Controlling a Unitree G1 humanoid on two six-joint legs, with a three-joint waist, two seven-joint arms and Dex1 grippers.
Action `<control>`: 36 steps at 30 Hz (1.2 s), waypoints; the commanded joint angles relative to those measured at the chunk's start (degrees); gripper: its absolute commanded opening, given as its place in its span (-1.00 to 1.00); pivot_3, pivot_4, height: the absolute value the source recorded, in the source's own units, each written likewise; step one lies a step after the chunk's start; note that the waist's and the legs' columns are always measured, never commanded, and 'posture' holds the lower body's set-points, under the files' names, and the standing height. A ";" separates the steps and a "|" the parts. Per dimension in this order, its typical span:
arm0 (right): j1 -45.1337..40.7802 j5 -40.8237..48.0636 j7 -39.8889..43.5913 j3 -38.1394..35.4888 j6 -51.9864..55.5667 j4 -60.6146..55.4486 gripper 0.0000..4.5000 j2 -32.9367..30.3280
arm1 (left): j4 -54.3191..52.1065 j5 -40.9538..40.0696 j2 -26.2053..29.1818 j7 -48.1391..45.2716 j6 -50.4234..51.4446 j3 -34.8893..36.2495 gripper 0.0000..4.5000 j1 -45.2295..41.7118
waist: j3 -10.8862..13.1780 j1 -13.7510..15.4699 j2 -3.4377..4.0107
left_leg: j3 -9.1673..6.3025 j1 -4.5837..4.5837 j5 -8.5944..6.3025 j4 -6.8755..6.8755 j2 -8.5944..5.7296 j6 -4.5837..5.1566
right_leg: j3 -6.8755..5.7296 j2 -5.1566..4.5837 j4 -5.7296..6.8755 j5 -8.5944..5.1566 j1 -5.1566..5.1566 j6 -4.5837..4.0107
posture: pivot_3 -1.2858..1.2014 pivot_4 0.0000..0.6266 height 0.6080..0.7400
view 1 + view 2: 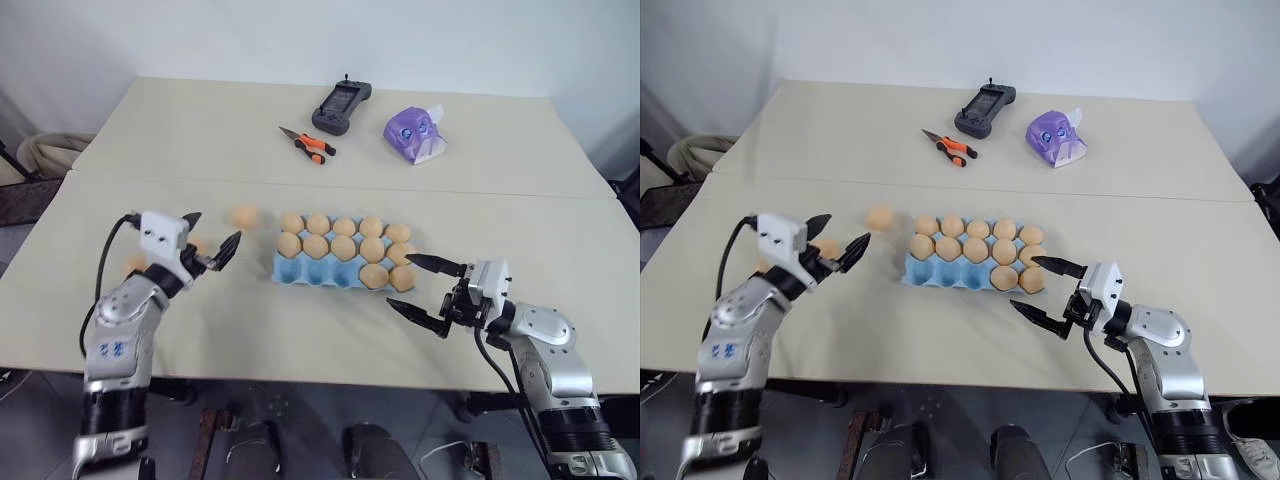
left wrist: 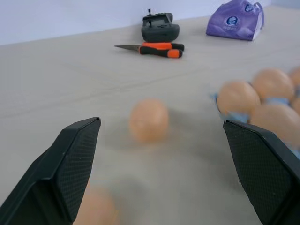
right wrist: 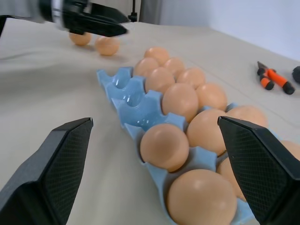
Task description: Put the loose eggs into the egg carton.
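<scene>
Matte beige desk (image 1: 300, 330) with a seam across its middle. On it, near the centre, light-blue moulded egg carton (image 1: 300, 270), rectangular, scalloped between round cups; twelve cups filled with smooth, pale orange-tan ovals, three near-row cups at the robot's left end bare. Loose eggs to the left of the carton: one (image 1: 245, 216) just beside its far left corner, one (image 1: 828, 247) between the fingers of the left hand (image 1: 212, 240), one (image 1: 134, 265) further left, beside the left arm. Left hand spread wide, black wedge-shaped fingers (image 2: 70, 161) with finely cross-hatched pads, gripping nothing. Right hand (image 1: 428, 293) likewise wide apart and bare, just right of the carton's near right corner. At the far side: orange-handled pliers (image 1: 308, 144), dark boxy handheld controller (image 1: 341, 106), crinkled purple tissue pack (image 1: 414, 133).
</scene>
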 commanded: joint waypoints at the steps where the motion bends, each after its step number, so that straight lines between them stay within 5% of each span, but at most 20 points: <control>1: 1.20 0.14 -1.73 -0.52 -1.05 -4.45 1.00 0.45 | 7.53 3.30 -0.51 2.86 -1.64 -1.90 0.99 -6.13 | 0.00 0.11 0.00 | 0.02 -0.01 -0.01 0.01 0.02 -0.02 | 0.02 0.04 0.00 -0.02 -0.04 0.03 | 0.03 -0.52 1.00; 10: 4.29 -0.41 -6.71 -0.19 0.90 -9.63 1.00 1.57 | 22.73 6.30 -0.82 2.07 -4.75 -4.92 0.99 -14.94 | 0.00 0.24 0.00 | 0.19 -0.06 -0.02 0.14 0.07 -0.08 | 0.17 0.14 0.14 -0.08 -0.21 0.12 | 0.03 -0.52 1.00; 21: 4.35 -0.26 -8.61 0.26 2.41 -11.14 1.00 1.53 | 27.02 5.80 -1.39 -0.04 -5.01 -5.27 -0.37 -16.63 | 0.01 0.44 -0.01 | 0.18 -0.05 0.05 0.15 0.02 -0.07 | 0.18 0.08 0.45 -0.08 -0.32 0.12 | 0.03 -0.52 1.00; 31: 5.01 0.00 -8.93 0.17 3.66 -12.28 1.00 1.14 | 11.76 -2.69 1.36 -12.30 -13.58 -1.20 -0.37 -6.39 | 0.01 0.35 -0.01 | 0.24 -0.10 0.06 0.08 0.10 -0.11 | 0.22 0.12 0.45 -0.09 -0.44 0.10 | 0.03 -0.52 1.00; 36: 5.41 -0.01 -9.09 -0.80 4.33 -12.43 1.00 0.32 | 1.27 -8.77 3.46 -25.24 -11.17 -4.94 -0.37 -2.29 | 0.01 0.58 -0.01 | 0.23 -0.11 0.10 0.11 0.01 -0.09 | 0.18 0.06 0.52 -0.09 -0.41 0.10 | 0.03 -0.52 1.00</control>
